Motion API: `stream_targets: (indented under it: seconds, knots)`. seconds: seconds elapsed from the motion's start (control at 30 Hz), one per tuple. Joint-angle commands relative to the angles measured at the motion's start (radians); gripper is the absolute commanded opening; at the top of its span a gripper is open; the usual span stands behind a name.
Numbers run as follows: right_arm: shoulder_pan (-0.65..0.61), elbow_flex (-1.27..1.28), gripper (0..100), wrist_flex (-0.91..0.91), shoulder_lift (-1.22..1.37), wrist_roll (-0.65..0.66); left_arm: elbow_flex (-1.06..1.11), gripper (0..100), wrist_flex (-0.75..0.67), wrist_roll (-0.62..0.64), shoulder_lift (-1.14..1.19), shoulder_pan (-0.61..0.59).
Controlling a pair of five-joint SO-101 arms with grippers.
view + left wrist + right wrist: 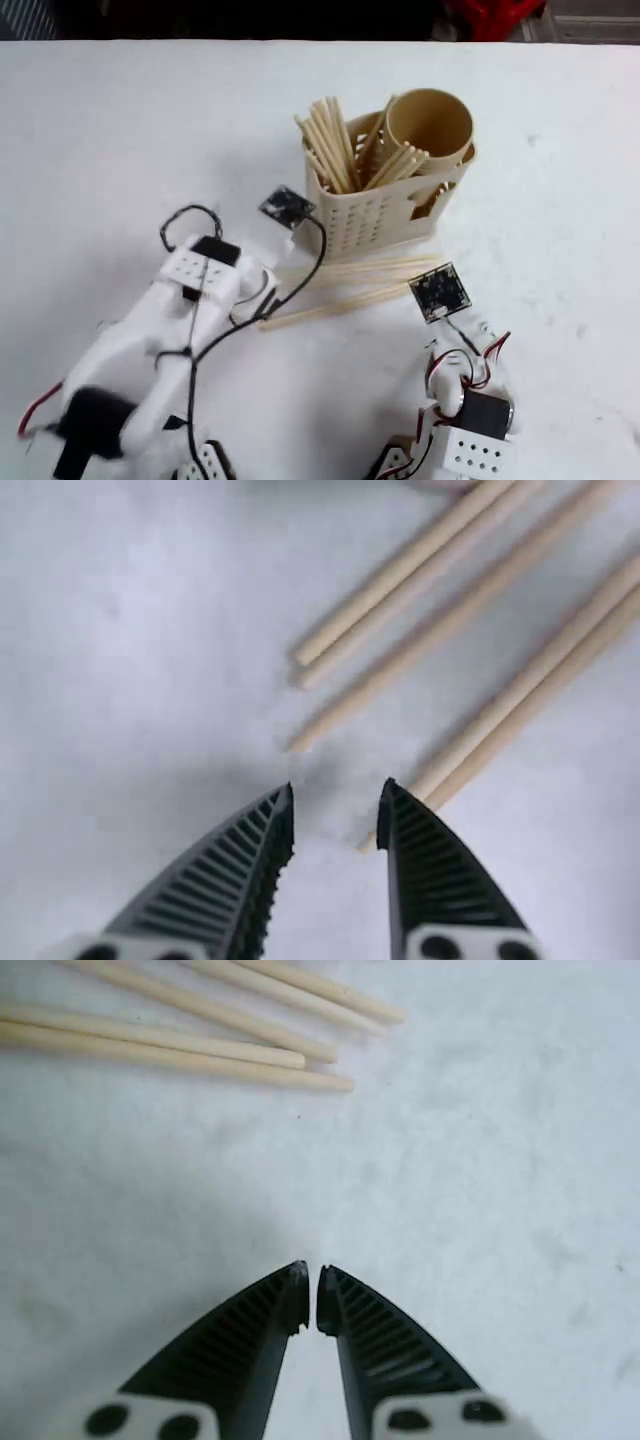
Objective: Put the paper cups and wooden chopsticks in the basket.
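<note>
- The left jaws are held slightly released, with a narrow gap between the tips; nothing is grasped, and bare table [130, 630] is seen between them.
- The ends of the loose wooden chopsticks [470, 620] are found just ahead of the left jaws, the nearest pair ending right beside one tip.
- The right jaws are all but clenched, with only a sliver left between the tips, and nothing is grasped.
- The loose wooden chopsticks [180, 1045] lie flat ahead of the right jaws, apart from the tips.
- Farthest from both sets of jaws, the slotted basket [385, 215] stands upright; a paper cup [430, 125] and a bundle of chopsticks [335, 145] are held inside it.
</note>
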Motion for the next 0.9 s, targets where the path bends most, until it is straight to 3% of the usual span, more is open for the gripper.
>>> stream_targets:
  seconds: [0.0, 0.13, 0.27, 0.4, 0.6, 0.73, 0.87]
  knots:
    - [0.018, 0.003, 3.0, -0.047, -0.012, 0.011, -0.063, 16, 0.058, 0.009, -0.239, -0.059]
    - [0.081, -0.049, 3.0, -0.074, -0.013, 0.011, -0.017, 16, 0.063, 0.049, -0.489, -0.269]
    - [0.096, -0.129, 3.0, -0.137, -0.012, 0.032, 0.190, 16, -0.041, 0.040, -0.705, -0.496]
    - [0.042, -0.227, 3.3, -0.077, -0.002, 0.129, 0.489, 16, -0.215, -0.100, -0.892, -0.665]
    - [-0.114, -0.477, 3.4, 0.131, 0.102, 0.117, 0.779, 16, -0.356, -0.153, -1.152, -0.746]
    - [-0.209, -0.690, 3.4, 0.140, 0.407, 0.068, 0.844, 16, -0.290, -0.164, -1.316, -0.759]
    - [-0.467, -0.850, 3.5, 0.153, 0.811, 0.114, 0.864, 16, -0.181, -0.166, -1.448, -0.759]
